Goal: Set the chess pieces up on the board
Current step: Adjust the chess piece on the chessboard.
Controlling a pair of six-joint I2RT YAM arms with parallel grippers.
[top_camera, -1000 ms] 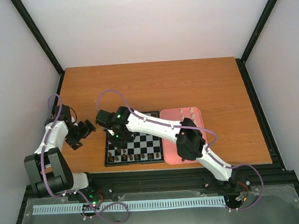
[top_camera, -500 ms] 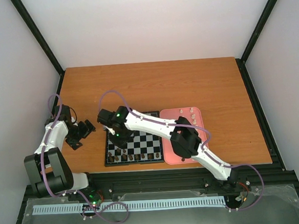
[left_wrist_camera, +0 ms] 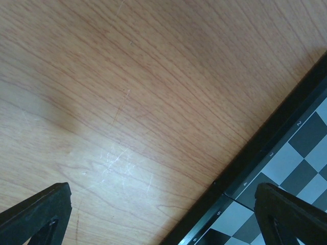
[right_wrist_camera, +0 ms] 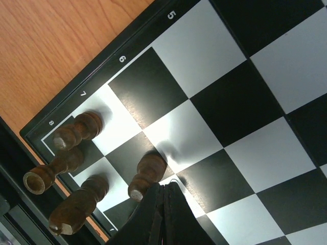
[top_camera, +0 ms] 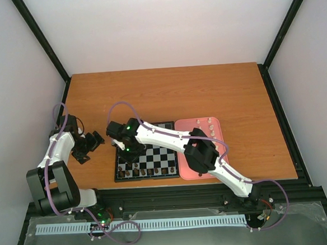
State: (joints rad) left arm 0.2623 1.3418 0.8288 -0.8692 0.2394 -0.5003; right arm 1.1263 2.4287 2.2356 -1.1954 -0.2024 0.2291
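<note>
From above, you see your right gripper (top_camera: 129,152) reaching across the black-and-pale-grey checkered chessboard (top_camera: 163,156) to its left side, while your left gripper (top_camera: 89,145) hangs over the orange-brown wooden table (top_camera: 167,94) just off the board's left border. Only the right wrist view shows the detail: the right gripper (right_wrist_camera: 164,191) has its jaws pressed together with nothing visible between them, just beside one of four dark brown chess pieces (right_wrist_camera: 146,175) clustered in the corner by ranks 7 and 8. The left wrist view shows the left gripper (left_wrist_camera: 162,204) with jaws spread wide over bare wood and the board's numbered black border (left_wrist_camera: 240,168) cutting across its lower right. The overhead alone shows more dark pieces (top_camera: 147,171) lining the board's near row, and cream-white chess pieces (top_camera: 210,120) standing at the far end of the pink rectangular tray (top_camera: 192,124) just beside the board's right edge. Board and tray sit close to the table's near edge; wood runs wide to the far and right sides.
</note>
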